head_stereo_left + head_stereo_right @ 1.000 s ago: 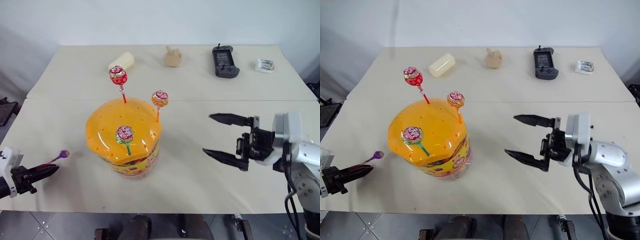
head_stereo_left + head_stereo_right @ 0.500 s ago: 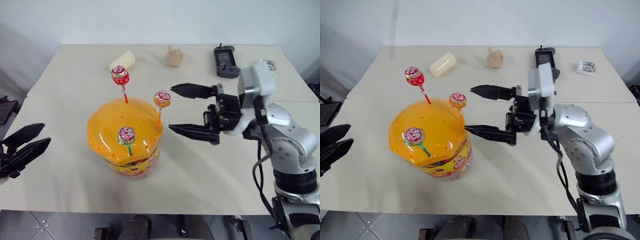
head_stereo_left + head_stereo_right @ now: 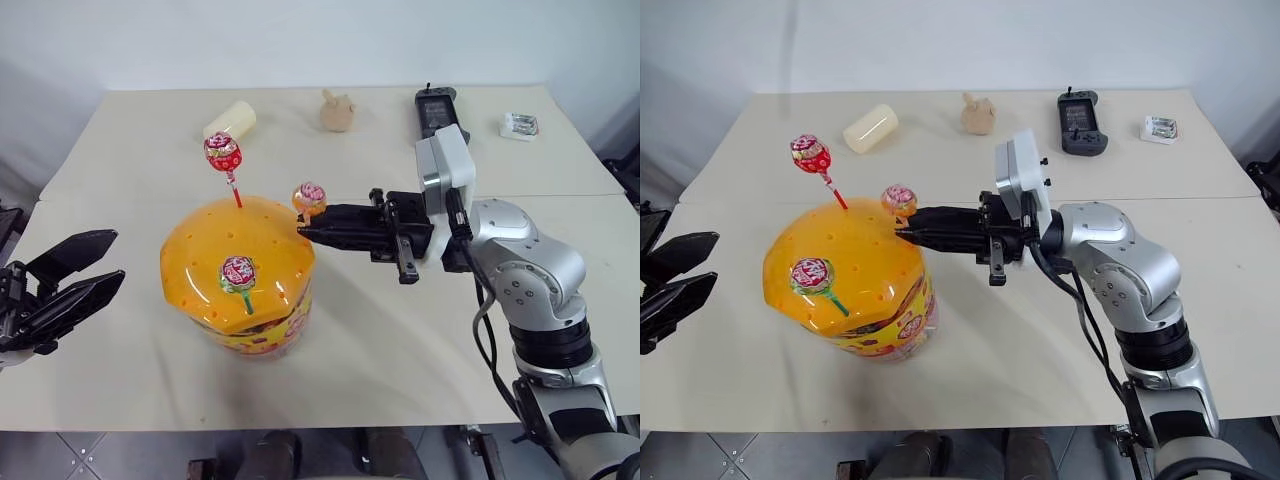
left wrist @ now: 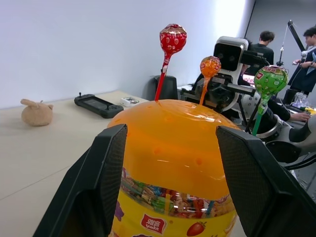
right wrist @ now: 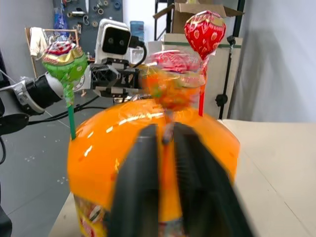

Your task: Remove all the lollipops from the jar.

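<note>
Here the jar [image 3: 240,285] sits near the front of the counter [image 3: 150,150], left of centre, its orange domed lid [image 3: 235,255] still on. Three lollipops stand in the lid's holes: red-stick lollipop [image 3: 222,153] at the far side, orange-stick lollipop [image 3: 310,198] at the right edge, green-stick lollipop [image 3: 238,273] at the front. Right pincer [image 3: 305,225] reaches in level from the right, fingers together, clamped on the orange stick just under the candy; the right wrist view shows the stick pinched between the two fingers. Left pincer [image 3: 85,270] hangs above the counter's left part, fingers apart, holding nothing, aimed at the jar. Along the far edge: pale yellow cylinder [image 3: 229,120], small tan toy [image 3: 337,111], black game controller [image 3: 437,106], small wrapped packet [image 3: 521,125].
</note>
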You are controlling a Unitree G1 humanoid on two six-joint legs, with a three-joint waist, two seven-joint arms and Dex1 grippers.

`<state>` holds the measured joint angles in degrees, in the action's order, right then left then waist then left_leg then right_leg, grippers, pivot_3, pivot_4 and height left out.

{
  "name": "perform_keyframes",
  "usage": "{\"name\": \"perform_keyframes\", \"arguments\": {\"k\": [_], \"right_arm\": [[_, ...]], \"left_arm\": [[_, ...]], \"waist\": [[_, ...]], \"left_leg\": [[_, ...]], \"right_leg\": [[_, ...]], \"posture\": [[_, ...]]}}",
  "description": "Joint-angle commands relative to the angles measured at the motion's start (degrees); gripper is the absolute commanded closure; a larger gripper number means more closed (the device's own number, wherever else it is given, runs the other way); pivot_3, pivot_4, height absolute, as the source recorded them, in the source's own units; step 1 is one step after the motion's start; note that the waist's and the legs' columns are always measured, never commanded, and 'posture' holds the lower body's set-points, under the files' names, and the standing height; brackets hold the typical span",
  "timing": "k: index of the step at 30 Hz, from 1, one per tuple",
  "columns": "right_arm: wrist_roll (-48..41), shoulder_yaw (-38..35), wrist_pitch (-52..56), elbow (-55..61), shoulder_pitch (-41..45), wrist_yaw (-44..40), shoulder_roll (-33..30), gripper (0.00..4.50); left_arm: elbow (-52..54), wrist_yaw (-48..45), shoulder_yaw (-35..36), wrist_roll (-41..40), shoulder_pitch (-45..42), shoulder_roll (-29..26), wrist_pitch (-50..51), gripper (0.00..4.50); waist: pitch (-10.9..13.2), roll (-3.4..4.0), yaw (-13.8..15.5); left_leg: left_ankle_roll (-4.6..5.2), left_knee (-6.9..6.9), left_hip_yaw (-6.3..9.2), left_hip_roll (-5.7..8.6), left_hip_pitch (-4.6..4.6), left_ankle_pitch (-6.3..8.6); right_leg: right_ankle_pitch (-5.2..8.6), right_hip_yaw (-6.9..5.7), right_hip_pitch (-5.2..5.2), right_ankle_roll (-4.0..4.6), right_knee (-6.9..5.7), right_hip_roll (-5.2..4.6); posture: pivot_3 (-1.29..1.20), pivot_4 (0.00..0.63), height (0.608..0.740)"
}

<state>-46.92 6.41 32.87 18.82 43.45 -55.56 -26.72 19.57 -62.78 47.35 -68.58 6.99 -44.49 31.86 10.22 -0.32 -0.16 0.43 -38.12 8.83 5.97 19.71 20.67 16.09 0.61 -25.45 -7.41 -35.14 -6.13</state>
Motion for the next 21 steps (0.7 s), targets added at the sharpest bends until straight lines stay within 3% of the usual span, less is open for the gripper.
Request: {"name": "perform_keyframes", "arguments": {"k": [1,6,10,14,17,21], "right_arm": [[-1.1,-1.5,-0.9,1.4,0.4,0.0,1.8,4.48],[-5.4,-7.4,-3.9,0.0,-1.5,-2.3,4.4,4.48],[-5.9,-14.8,-3.7,-3.2,-1.0,-1.7,-0.6,4.48],[-1.3,-20.6,-2.4,-7.4,-5.9,-7.3,-15.4,4.48],[3.3,-24.3,-1.7,-12.7,-15.0,-9.5,-25.2,4.48],[14.8,-25.2,-14.6,-20.9,-30.1,-16.6,-32.0,4.48]], "left_arm": [[0.5,-0.5,1.6,-1.7,0.0,0.3,-0.5,1.45],[-0.4,-1.1,1.7,-1.6,-0.5,-0.1,-0.3,1.45],[-0.3,-2.7,1.6,-1.6,-0.5,-0.8,-0.1,1.45],[0.5,-6.1,1.2,-1.0,0.6,-2.5,0.5,1.45],[2.1,-9.7,0.6,2.1,3.1,-3.4,-0.8,1.45],[3.6,-13.4,-0.4,4.4,6.1,-3.8,-1.6,1.45]], "waist": [[0.0,0.00,0.0],[0.0,0.00,0.0],[0.0,0.00,0.1],[0.0,0.01,0.8],[0.0,0.02,1.1],[0.0,0.05,1.3]], "left_leg": [[0.00,-0.01,0.00,0.00,0.00,0.00],[0.00,-0.01,0.01,-0.02,0.01,0.00],[0.01,-0.05,0.00,0.05,0.03,0.00],[0.02,-0.03,0.05,0.07,0.11,0.00],[0.11,0.04,0.01,0.06,0.12,0.05],[0.20,0.04,-0.12,0.07,0.16,0.11]], "right_leg": [[-0.01,0.00,0.00,0.01,0.00,0.00],[-0.02,0.00,-0.01,0.03,0.00,0.03],[-0.05,0.02,0.00,0.06,-0.01,0.01],[-0.06,-0.04,-0.02,0.07,0.07,-0.01],[-0.05,-0.04,-0.02,0.07,0.16,-0.02],[-0.05,-0.02,-0.04,0.07,0.22,-0.05]], "posture": [[0.00,0.150,0.740],[0.00,0.150,0.740],[0.00,0.150,0.740],[0.00,0.150,0.740],[0.00,0.150,0.740],[0.00,0.150,0.740]]}}
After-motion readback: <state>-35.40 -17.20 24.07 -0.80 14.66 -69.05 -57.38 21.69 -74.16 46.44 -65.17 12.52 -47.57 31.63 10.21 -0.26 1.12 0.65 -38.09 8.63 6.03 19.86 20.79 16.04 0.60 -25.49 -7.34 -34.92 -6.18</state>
